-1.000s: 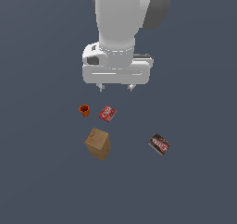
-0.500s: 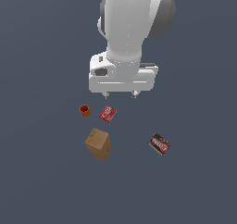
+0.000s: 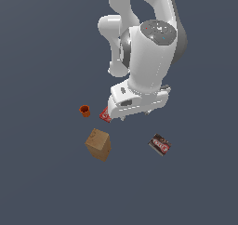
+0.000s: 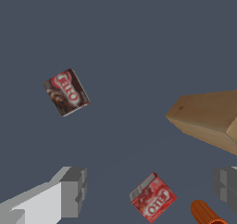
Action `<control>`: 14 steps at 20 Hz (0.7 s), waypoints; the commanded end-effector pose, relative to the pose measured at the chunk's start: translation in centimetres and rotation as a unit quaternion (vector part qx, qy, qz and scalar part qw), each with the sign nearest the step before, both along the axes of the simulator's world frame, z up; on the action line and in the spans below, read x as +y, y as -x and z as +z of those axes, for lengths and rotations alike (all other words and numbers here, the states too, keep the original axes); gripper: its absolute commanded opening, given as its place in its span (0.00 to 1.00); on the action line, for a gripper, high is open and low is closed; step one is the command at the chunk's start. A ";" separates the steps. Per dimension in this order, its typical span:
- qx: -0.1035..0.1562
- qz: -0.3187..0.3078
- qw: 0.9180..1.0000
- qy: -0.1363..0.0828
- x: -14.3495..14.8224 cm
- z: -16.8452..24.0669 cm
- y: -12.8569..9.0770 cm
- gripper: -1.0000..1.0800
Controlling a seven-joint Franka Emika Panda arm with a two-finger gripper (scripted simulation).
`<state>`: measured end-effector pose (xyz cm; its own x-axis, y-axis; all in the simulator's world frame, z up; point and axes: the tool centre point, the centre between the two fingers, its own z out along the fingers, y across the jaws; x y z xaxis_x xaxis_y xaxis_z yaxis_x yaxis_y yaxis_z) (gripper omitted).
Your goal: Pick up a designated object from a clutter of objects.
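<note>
The designated object, a small dark box (image 3: 159,144) with a red-and-white label, lies flat at the exterior view's right, apart from the rest of the clutter of objects. In the wrist view the box (image 4: 66,92) lies well off to one side of the fingers. My gripper (image 3: 135,115) hangs open and empty above the floor, between the red packet (image 3: 106,114) and the box. Both grey fingers (image 4: 71,190) show in the wrist view, spread wide, with the gripper (image 4: 149,187) over bare floor beside the red packet (image 4: 152,197).
A tan-brown block (image 3: 98,144) lies at the exterior view's lower left, and shows large in the wrist view (image 4: 208,119). A small orange cup (image 3: 84,110) sits beside the red packet, also seen at the wrist view's edge (image 4: 206,214). The floor is plain dark grey.
The arm has swung toward the exterior view's right and come lower, its hand now partly covering the red packet. The objects have not moved.
</note>
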<state>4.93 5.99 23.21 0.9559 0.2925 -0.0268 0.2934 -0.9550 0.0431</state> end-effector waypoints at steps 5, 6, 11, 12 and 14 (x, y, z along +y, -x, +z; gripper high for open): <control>0.000 0.095 0.995 -0.004 5.3 -6.1 -2.2 0.96; 0.000 0.109 0.994 -0.006 6.1 -7.1 -2.4 0.96; 0.000 0.170 0.985 -0.013 9.8 -11.4 -3.0 0.96; 0.000 0.180 0.984 -0.015 10.4 -12.1 -3.0 0.96; 0.000 0.197 0.980 -0.017 11.5 -13.4 -3.1 0.96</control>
<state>7.92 16.65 10.85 0.7866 0.6173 -0.0145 0.6174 -0.7865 0.0155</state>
